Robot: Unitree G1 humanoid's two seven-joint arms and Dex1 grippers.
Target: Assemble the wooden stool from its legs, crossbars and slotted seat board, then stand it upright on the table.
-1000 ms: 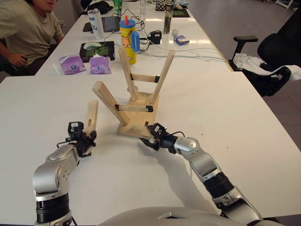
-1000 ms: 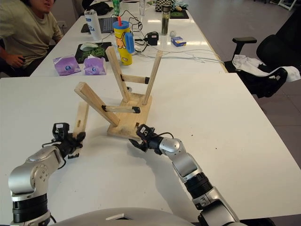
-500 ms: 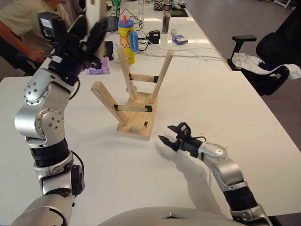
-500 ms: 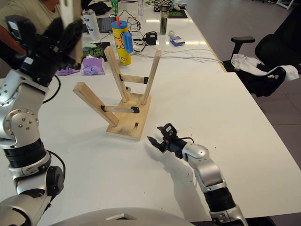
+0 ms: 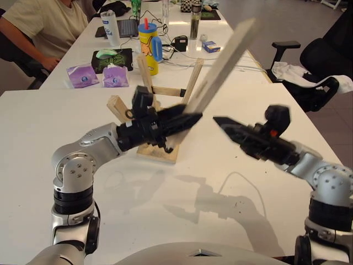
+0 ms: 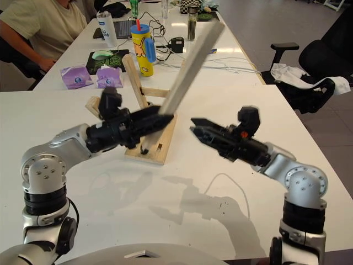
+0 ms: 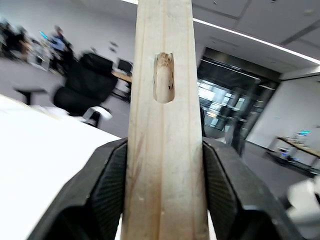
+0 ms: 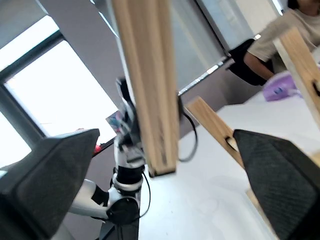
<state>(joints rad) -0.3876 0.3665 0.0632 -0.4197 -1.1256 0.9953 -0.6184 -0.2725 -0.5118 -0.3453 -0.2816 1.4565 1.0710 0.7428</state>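
Left eye view gives the main risk: the left gripper pinches the loose leg close to its lower end, so almost all of the long piece slants up into the air above the table. I judge that such a long lever can turn or slide between the fingers, and then its end will not meet the slot. The leg also hangs just over the half-built stool, which lies upside down on its seat board. A careless swing could hit the standing legs or pull a crossbar out. The right gripper is raised near the leg with its fingers spread wide and holding nothing. If both arms close in together, they may collide.

The empty slot for the fourth leg shows in the right eye view, just right of the held leg's lower end. Both grippers and the leg look smeared in the head views. In the left wrist view the leg's mortise hole is clear, but both ends are cut off.
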